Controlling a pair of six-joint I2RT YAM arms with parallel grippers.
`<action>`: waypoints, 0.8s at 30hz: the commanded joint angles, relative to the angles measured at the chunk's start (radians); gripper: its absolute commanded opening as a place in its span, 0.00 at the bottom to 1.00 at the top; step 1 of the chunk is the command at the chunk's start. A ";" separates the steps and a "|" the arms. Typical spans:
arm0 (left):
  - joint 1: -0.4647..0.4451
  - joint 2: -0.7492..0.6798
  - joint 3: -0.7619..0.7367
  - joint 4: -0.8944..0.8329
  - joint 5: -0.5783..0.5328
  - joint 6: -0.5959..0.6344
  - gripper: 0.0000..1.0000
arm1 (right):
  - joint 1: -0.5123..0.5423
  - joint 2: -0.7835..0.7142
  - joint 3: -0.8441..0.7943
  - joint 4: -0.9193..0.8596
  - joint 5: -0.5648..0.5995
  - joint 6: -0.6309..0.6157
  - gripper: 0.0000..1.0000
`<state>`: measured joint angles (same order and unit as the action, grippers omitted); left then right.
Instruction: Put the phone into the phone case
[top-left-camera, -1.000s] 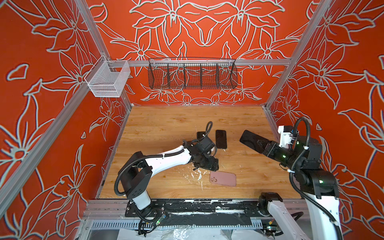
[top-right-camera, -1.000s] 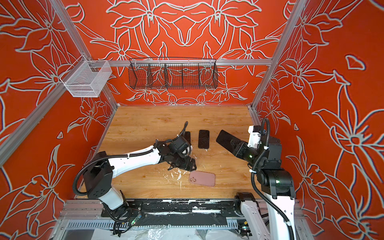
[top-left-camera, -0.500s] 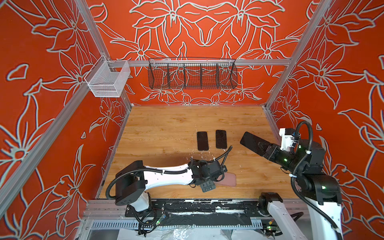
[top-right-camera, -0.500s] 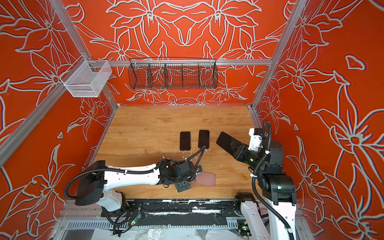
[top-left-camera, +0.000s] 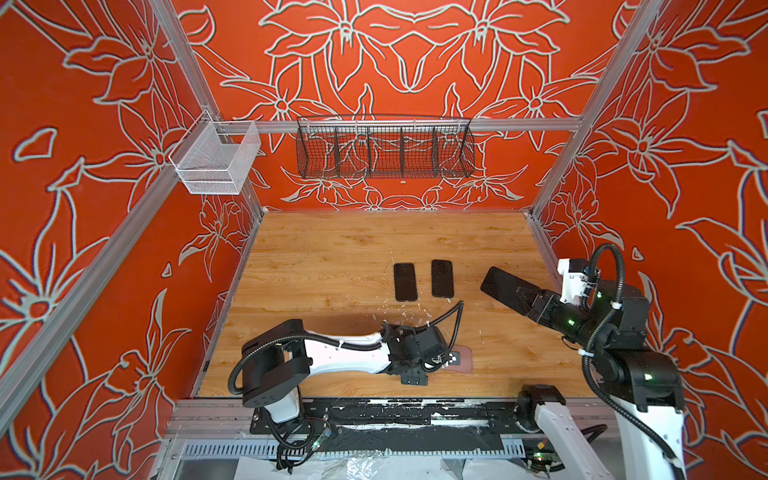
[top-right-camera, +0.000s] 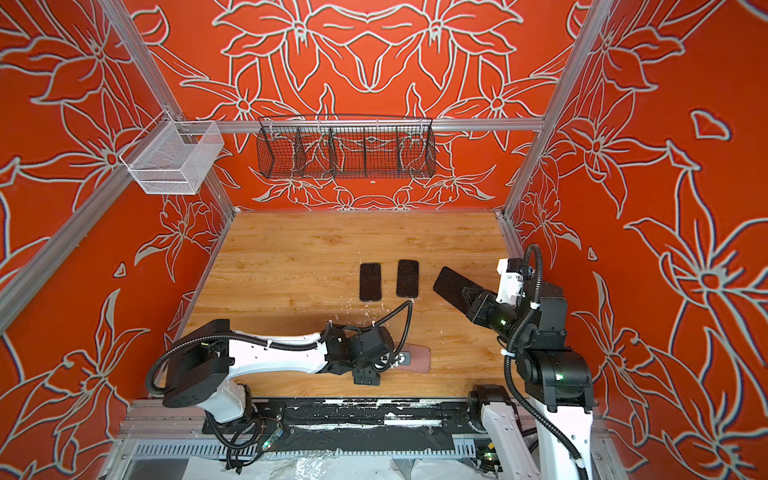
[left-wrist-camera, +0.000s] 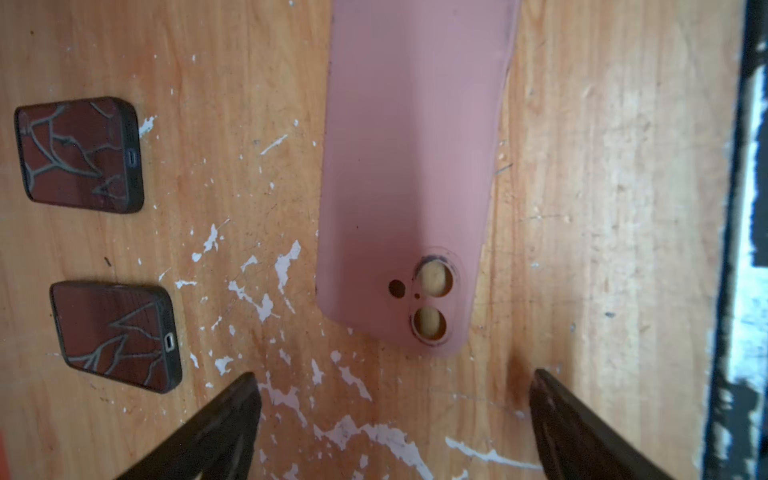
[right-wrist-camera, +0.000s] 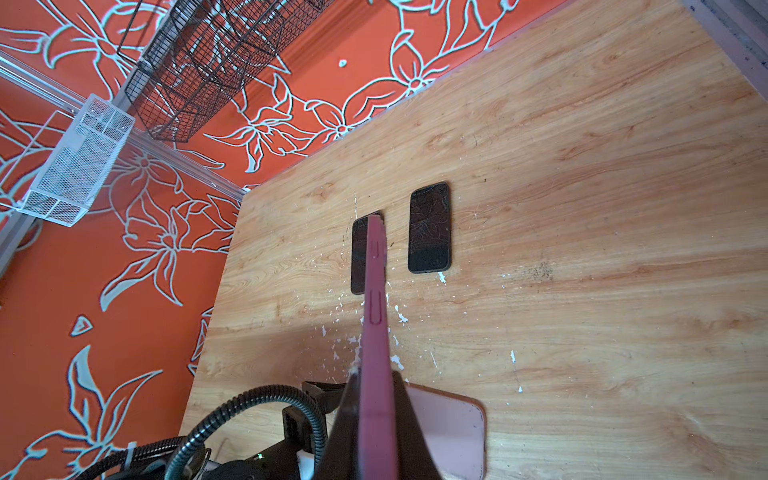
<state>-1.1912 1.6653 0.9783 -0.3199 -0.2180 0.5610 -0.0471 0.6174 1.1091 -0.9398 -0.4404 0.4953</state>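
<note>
**Left arm.** The left gripper (left-wrist-camera: 395, 376) is hovering low over the near part of the wooden tabletop (top-left-camera: 332, 249). Its two dark fingers are standing spread wide and gripping nothing. The fingertips are lying just short of the camera-hole end of the flat, pale pink, round-cornered phone case (left-wrist-camera: 415, 145) and are not touching it.

**Case.** The case is lying back-up, its long side running along the table's near edge, with a band of bare wood between them and more bare wood to its right.

**Right arm.** The right gripper (top-left-camera: 523, 296) is hanging over the table's right side. It is pinching a dark slab-shaped phone with a dusky-red rim (top-left-camera: 498, 284), which is pointing toward the middle, clear of the surface.

**Mid-table.** A left black phone (top-left-camera: 405, 281) and a right black phone (top-left-camera: 442, 278) are lying flat side by side, well apart from the case. Bare wood is stretching across the far half.
</note>
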 joint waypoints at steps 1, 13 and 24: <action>-0.002 0.035 -0.007 0.072 -0.031 0.099 0.99 | -0.004 -0.015 0.000 0.033 0.014 -0.021 0.00; -0.002 0.147 0.066 0.064 0.008 0.100 0.83 | -0.005 -0.004 0.001 0.039 0.026 -0.027 0.00; -0.027 0.201 0.076 0.018 0.038 0.019 0.44 | -0.004 0.010 0.024 0.033 0.031 -0.031 0.00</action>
<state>-1.1980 1.8210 1.0679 -0.2352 -0.2211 0.5983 -0.0471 0.6296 1.1038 -0.9394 -0.4225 0.4808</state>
